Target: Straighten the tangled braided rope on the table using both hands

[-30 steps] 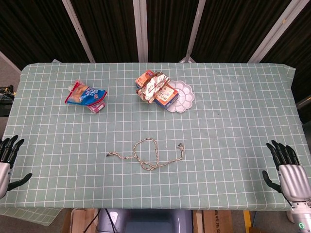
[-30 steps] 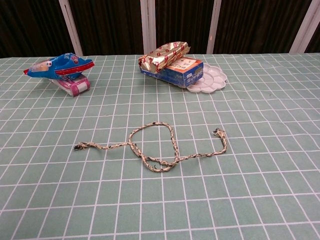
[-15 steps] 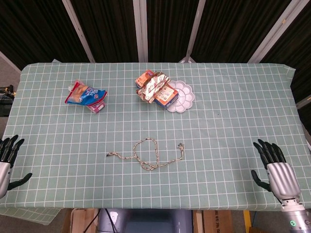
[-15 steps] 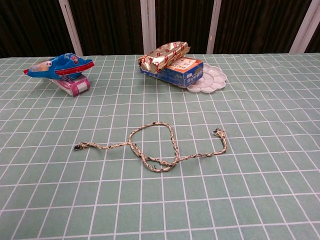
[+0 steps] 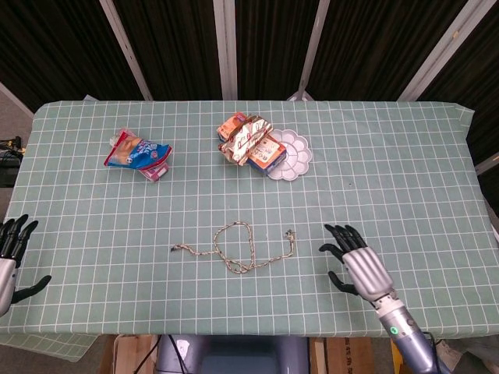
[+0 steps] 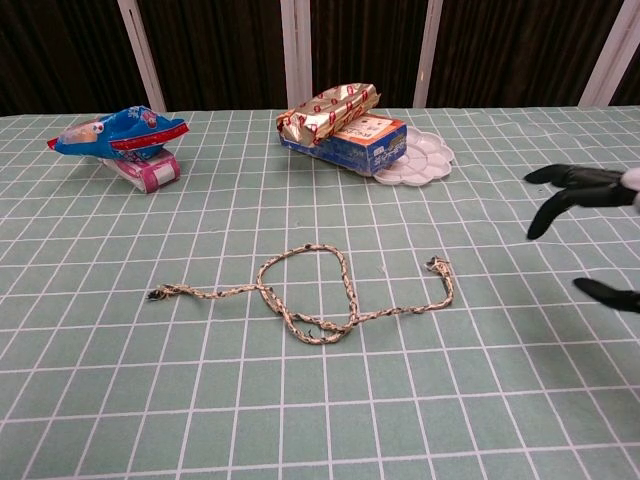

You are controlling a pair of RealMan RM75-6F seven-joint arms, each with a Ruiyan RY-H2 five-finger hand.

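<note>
The braided rope (image 5: 234, 248) lies on the green checked tablecloth (image 5: 374, 179) near the front middle, with one loop crossing itself; the chest view shows the rope (image 6: 310, 290) with its loop in the middle. Its left end (image 5: 175, 248) and right end (image 5: 290, 232) lie free. My right hand (image 5: 355, 261) hovers open just right of the rope's right end, fingers spread and holding nothing; in the chest view its dark fingers (image 6: 575, 190) enter at the right edge. My left hand (image 5: 9, 257) is open at the table's front left corner, far from the rope.
A blue snack bag on a pink item (image 5: 139, 154) sits at the back left. At the back middle, a foil packet and a box (image 5: 267, 154) rest against a white paint palette (image 5: 292, 154).
My right hand has moved left from the table's front right corner to just right of the rope's right end. The rope and my left hand have not moved.
</note>
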